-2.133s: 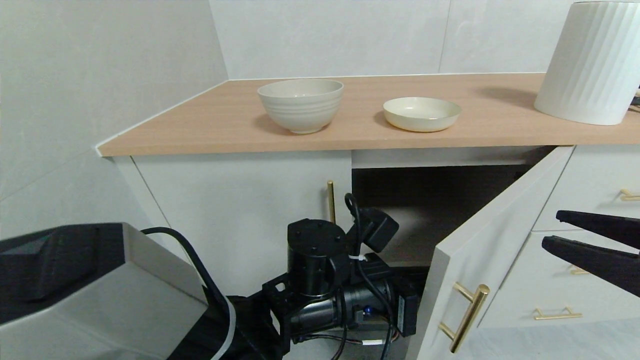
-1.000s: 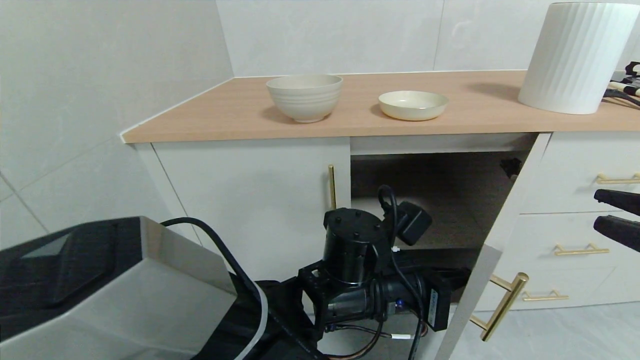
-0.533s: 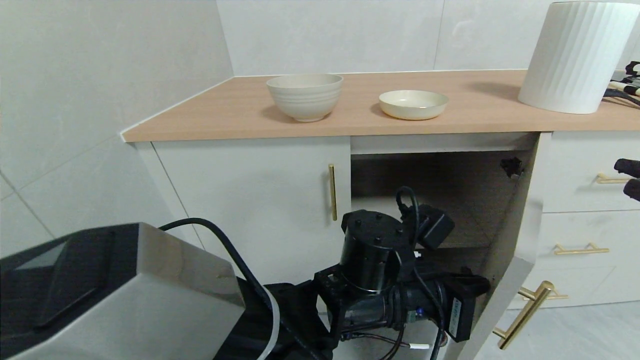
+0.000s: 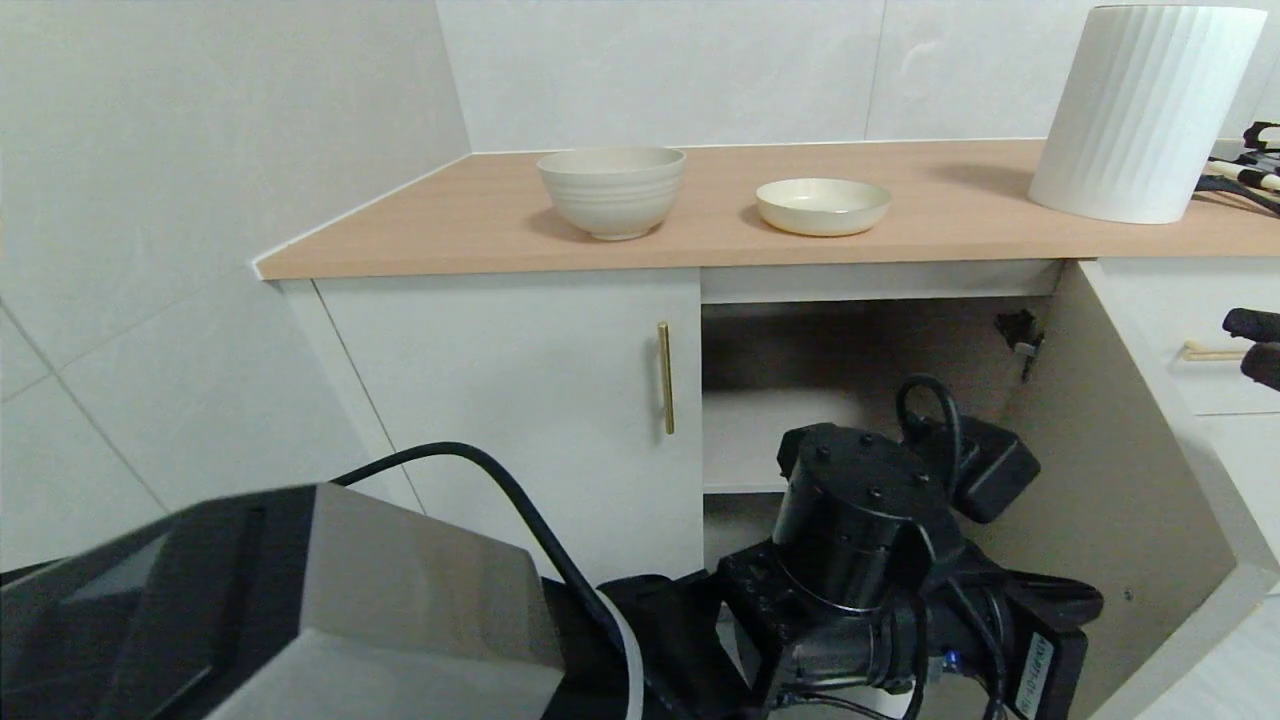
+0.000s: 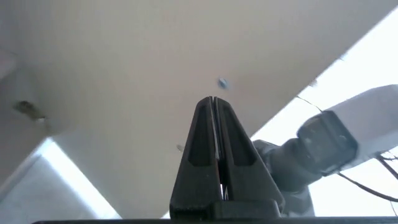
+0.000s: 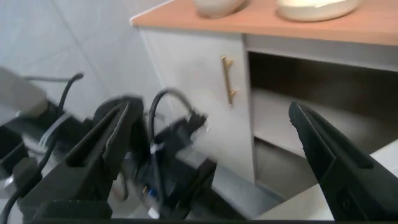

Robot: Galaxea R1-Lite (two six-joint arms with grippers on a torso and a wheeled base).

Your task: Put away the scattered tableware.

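A cream ribbed bowl [image 4: 612,190] and a shallow cream plate [image 4: 823,205] stand side by side on the wooden counter [image 4: 480,225]; both also show in the right wrist view, the bowl [image 6: 217,5] and the plate [image 6: 317,7]. My left arm's wrist [image 4: 860,560] is low in front of the open cabinet. My left gripper [image 5: 212,102] is shut with nothing in it, its tips at the inner face of the open door [image 4: 1120,470]. My right gripper [image 4: 1258,345] is at the right edge near the drawers, open and empty [image 6: 211,109].
The cabinet's right half stands open, showing a pale shelf [image 4: 780,430]. The left door is closed, with a gold handle [image 4: 665,378]. A tall white ribbed container [image 4: 1140,110] stands at the counter's right, with utensils [image 4: 1250,165] behind it. A tiled wall bounds the left.
The cabinet door has swung much wider open as my left arm moved right against it. My right gripper has drawn back toward the right edge. The head view has shifted.
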